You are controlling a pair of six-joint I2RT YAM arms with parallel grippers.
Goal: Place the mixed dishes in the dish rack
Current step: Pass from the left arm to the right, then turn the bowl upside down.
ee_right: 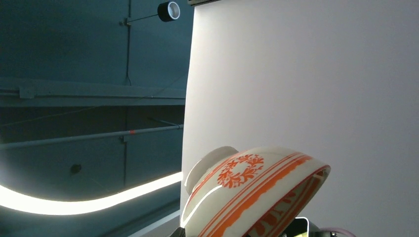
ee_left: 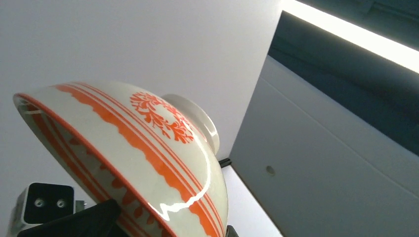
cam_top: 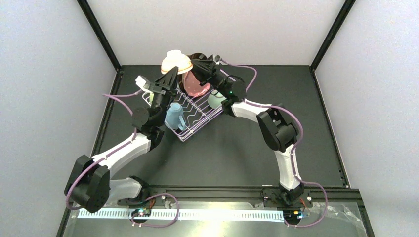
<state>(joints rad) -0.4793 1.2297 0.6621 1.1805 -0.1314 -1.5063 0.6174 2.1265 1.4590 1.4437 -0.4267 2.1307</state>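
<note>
A cream bowl with orange bands [cam_top: 176, 61] hangs upside down, high above the far end of the lavender wire dish rack [cam_top: 187, 137]. My left gripper [cam_top: 172, 73] grips its near rim from below; in the left wrist view the bowl [ee_left: 148, 148] fills the lower left. My right gripper [cam_top: 196, 65] is at the bowl's right rim and seems shut on it; the bowl [ee_right: 247, 192] sits low in the right wrist view, hiding the fingertips. In the rack are a pink plate [cam_top: 193, 85], a light blue mug [cam_top: 174, 116] and a pale green mug [cam_top: 215, 101].
A dark-rimmed dish [cam_top: 199, 54] shows behind the right gripper. The rack stands askew at the back of the black table [cam_top: 257, 163]. Black frame posts [cam_top: 99, 34] stand at the back corners, with pale walls behind them.
</note>
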